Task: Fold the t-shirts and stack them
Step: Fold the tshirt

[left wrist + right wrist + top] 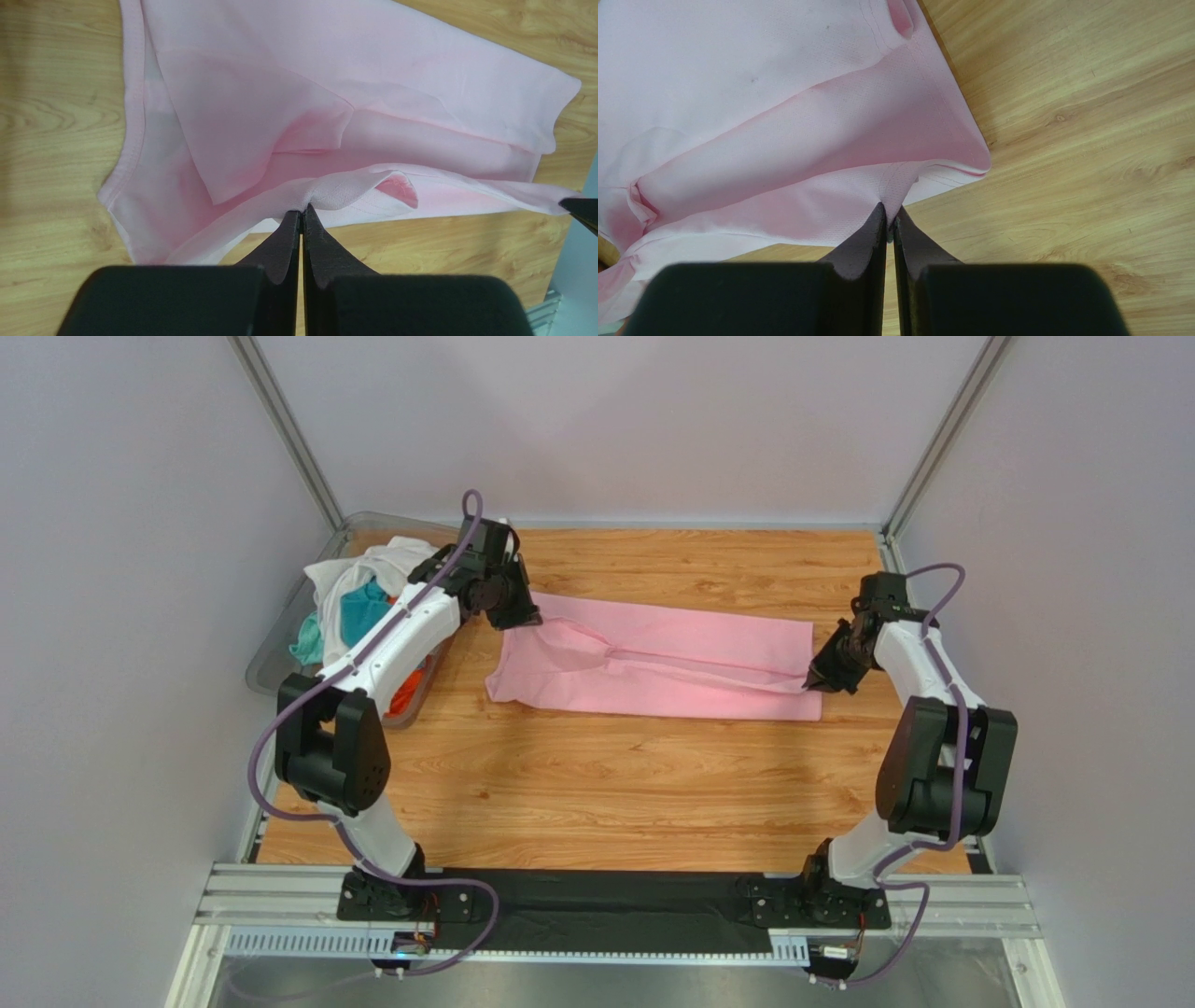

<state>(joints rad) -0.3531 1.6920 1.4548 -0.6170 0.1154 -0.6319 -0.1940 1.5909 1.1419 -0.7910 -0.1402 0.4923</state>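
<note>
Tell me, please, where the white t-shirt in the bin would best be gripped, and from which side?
Probably a raised fold of the white t-shirt atop the heap, coming straight down: it lies crumpled above the rim of the clear bin, whose walls block the sides.

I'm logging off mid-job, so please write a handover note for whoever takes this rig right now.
Hands: left hand shut on the pink t-shirt at its left end; right hand shut on its right-end hem.
Things: the pink t-shirt lies stretched across the table, some layers already lapped over. The white shirt, teal shirt and orange shirt lie heaped in the clear bin, far left.
Done: nothing stacked yet.
Left: finish this fold, then fold and stack the rest.
</note>
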